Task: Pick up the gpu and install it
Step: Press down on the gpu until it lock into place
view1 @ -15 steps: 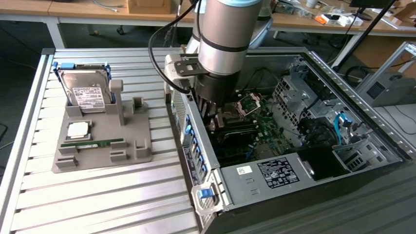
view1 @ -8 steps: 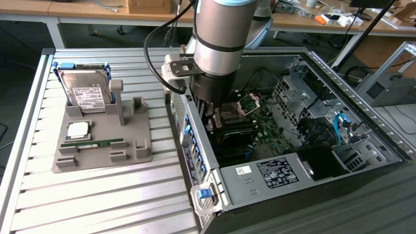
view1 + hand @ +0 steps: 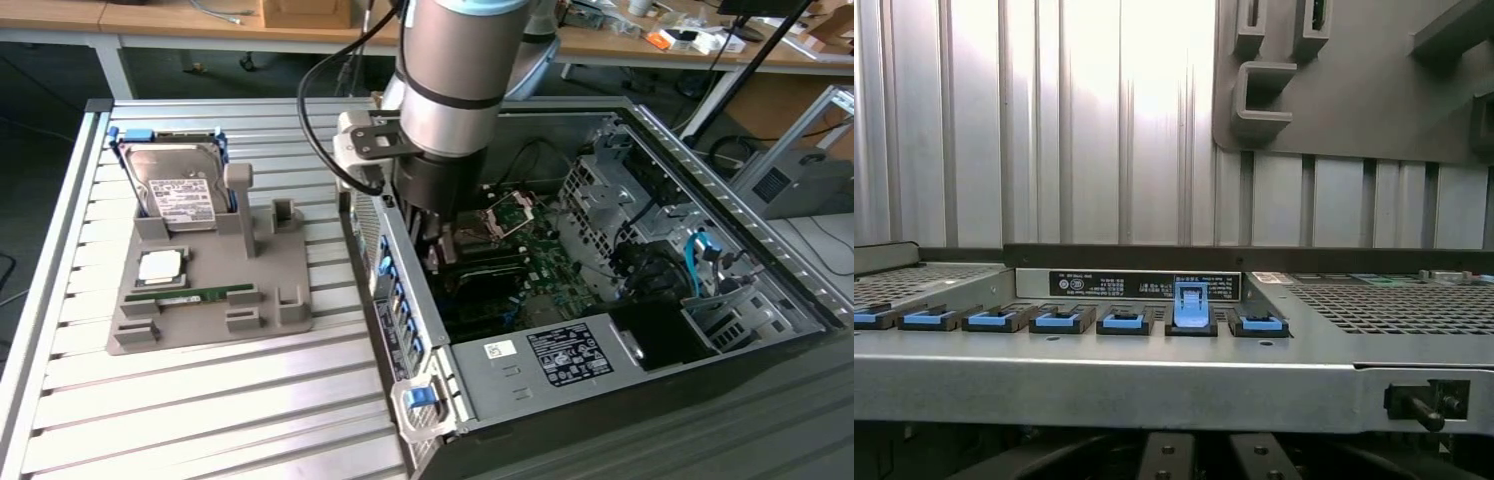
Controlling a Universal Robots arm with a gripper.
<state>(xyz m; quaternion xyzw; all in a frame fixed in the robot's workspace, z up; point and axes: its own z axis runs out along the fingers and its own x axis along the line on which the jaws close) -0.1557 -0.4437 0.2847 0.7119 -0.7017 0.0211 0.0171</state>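
One arm (image 3: 447, 90), in the upper middle of the frame, reaches into the open computer case (image 3: 747, 270), its gripper pressed together. It holds no gpu, so whether installing is in hand can't be told. Seating asks for straight pressure, with the bracket aligned at the blue latches (image 3: 1064, 320).

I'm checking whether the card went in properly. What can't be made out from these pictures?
- The card slot: exterior view, blocked by the arm.
- Label text on the case: wrist view, too small to read.
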